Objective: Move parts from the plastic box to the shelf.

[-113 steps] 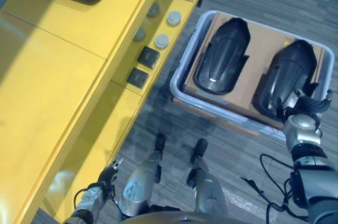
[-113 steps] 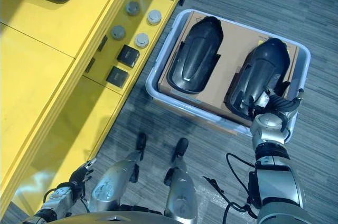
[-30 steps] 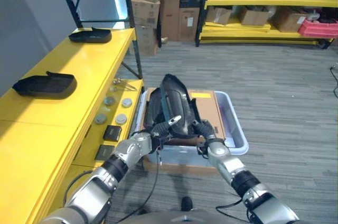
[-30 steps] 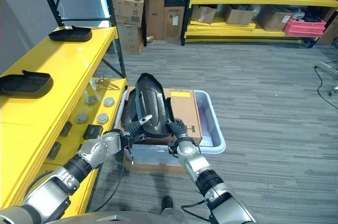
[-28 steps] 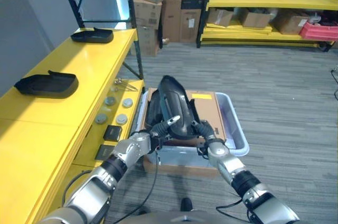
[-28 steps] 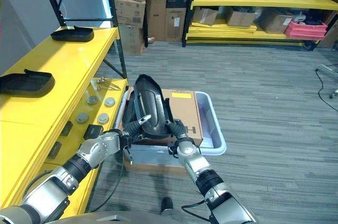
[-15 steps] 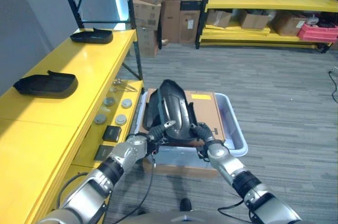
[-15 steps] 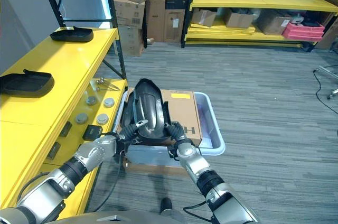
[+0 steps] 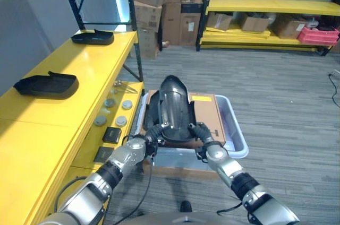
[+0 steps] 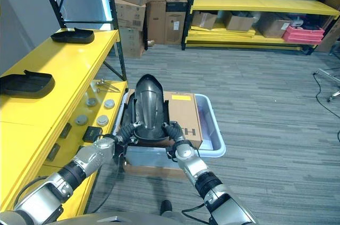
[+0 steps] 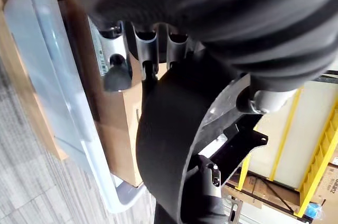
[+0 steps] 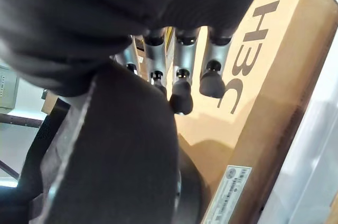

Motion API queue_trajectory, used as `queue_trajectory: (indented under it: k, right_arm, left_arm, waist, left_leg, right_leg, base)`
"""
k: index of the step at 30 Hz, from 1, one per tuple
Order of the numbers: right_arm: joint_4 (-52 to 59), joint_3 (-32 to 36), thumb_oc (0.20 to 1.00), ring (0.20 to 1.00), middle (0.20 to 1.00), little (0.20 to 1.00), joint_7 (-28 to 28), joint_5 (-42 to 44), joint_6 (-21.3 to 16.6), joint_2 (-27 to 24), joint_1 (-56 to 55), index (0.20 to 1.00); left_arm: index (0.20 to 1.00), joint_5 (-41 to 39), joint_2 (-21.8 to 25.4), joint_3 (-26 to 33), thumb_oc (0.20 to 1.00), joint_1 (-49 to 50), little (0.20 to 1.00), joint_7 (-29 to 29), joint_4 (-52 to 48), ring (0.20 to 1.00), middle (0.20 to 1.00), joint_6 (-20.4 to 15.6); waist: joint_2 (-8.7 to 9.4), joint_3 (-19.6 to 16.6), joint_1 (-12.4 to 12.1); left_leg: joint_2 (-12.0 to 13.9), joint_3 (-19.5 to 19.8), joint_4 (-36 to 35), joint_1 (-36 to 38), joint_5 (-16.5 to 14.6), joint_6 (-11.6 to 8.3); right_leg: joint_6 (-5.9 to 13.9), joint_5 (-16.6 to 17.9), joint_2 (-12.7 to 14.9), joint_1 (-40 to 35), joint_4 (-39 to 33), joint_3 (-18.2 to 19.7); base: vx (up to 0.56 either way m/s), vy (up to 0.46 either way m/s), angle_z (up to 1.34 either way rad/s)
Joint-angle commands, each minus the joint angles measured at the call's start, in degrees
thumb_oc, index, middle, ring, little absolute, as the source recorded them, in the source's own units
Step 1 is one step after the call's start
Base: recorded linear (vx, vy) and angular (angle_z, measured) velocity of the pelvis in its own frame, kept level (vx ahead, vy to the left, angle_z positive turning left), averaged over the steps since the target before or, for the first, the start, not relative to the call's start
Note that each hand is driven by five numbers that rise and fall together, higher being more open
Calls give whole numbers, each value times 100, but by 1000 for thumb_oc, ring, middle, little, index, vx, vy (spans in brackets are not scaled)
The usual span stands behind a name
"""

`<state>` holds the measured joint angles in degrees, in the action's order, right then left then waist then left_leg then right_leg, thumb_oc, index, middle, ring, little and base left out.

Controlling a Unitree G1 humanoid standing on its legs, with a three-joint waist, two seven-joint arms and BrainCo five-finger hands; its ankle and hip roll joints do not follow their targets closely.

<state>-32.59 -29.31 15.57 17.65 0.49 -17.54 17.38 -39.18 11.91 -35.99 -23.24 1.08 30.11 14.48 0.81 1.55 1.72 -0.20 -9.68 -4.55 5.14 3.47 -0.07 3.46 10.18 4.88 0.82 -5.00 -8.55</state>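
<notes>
Held the black part [image 10: 149,108] up over the plastic box [image 10: 210,139], near end pinched from both sides: left hand [image 10: 125,131] curled on its left edge, right hand [image 10: 173,131] curled on its right. Sat just above the cardboard [image 10: 183,111] in the box. Looked like the handover stage, right hand to left. Best bet: let go with the right hand so the left carried it alone, lift clear of the box rim, then swing left to the yellow shelf [image 10: 64,71], clear of the two trays [image 10: 24,83] already there.
</notes>
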Motion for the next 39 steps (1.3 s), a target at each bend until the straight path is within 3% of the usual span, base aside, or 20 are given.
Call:
queue_trajectory:
  k: [1, 7, 12, 19, 25, 31, 35, 39]
  right_arm:
    - [-225, -113, 1000, 1000, 1000, 1000, -41, 327, -574, 314, 212, 1000]
    - [-324, 78, 1000, 1000, 1000, 1000, 223, 603, -606, 336, 348, 1000]
    - [-88, 266, 1000, 1000, 1000, 1000, 485, 650, -320, 305, 326, 1000]
    - [319, 561, 1000, 1000, 1000, 1000, 486, 171, 189, 9, -320, 1000]
    - [253, 1123, 1000, 1000, 1000, 1000, 85, -792, 633, -395, -1381, 1000]
    - [-841, 1569, 1000, 1000, 1000, 1000, -237, -1607, 345, -620, -2022, 1000]
    - [-1433, 1640, 1000, 1000, 1000, 1000, -481, -2127, 92, -645, -2118, 1000]
    - [-1563, 1484, 1000, 1000, 1000, 1000, -578, -2489, 107, -569, -2194, 1000]
  left_arm:
    - [200, -122, -590, 268, 200, -460, 200, -129, -81, 200, 200, -1127]
    - [200, -45, -568, 459, 200, -487, 200, 63, -47, 200, 200, -1335]
    - [200, 167, -503, 641, 200, -450, 200, 294, -191, 200, 200, -1543]
    - [200, 457, -189, 1180, 200, -118, 200, 650, -680, 200, 200, -1863]
    - [200, 751, 486, 2064, 200, 523, 200, 773, -1865, 200, 200, -2142]
    - [200, 795, 1006, 2998, 200, 1043, 200, 985, -2813, 200, 200, -2197]
    - [200, 701, 1152, 3558, 200, 1426, 200, 984, -3260, 200, 200, -2243]
    - [200, 715, 1139, 3861, 200, 1772, 200, 942, -3485, 200, 200, -2172]
  waist:
    - [-49, -99, -163]
    - [-34, -93, -233]
    - [-21, -82, -243]
    - [-9, -79, -198]
    - [-27, -2, -112]
    - [-78, 104, -168]
    - [-106, 217, -388]
    - [-142, 337, -571]
  left_leg:
    - [-13, 334, 8, -81, -291, 65]
    - [-29, 387, 4, -60, -285, 64]
    - [-37, 419, -16, -51, -280, 80]
    - [-14, 441, -45, -94, -254, 79]
    - [69, 456, -45, -184, -188, 30]
    - [203, 521, -45, -359, -73, -127]
    - [285, 633, -15, -540, 68, -247]
    - [323, 291, 58, -776, 195, -312]
  right_leg:
    - [382, -523, 157, -428, 124, -206]
    - [371, -523, 161, -476, 115, -257]
    - [353, -536, 149, -483, 119, -276]
    - [334, -570, 115, -463, 127, -289]
    - [297, -609, 39, -423, 140, -310]
    - [260, -677, -27, -390, 135, -437]
    - [225, -731, -21, -430, 125, -618]
    - [250, -734, 72, -525, 62, -1120]
  base:
    - [0, 0, 0]
    - [-1, -2, 1]
    - [-7, -6, 0]
    - [-35, -31, 1]
    - [-72, -60, 5]
    - [-67, -51, 9]
    - [-37, -18, 20]
    - [-36, 19, 54]
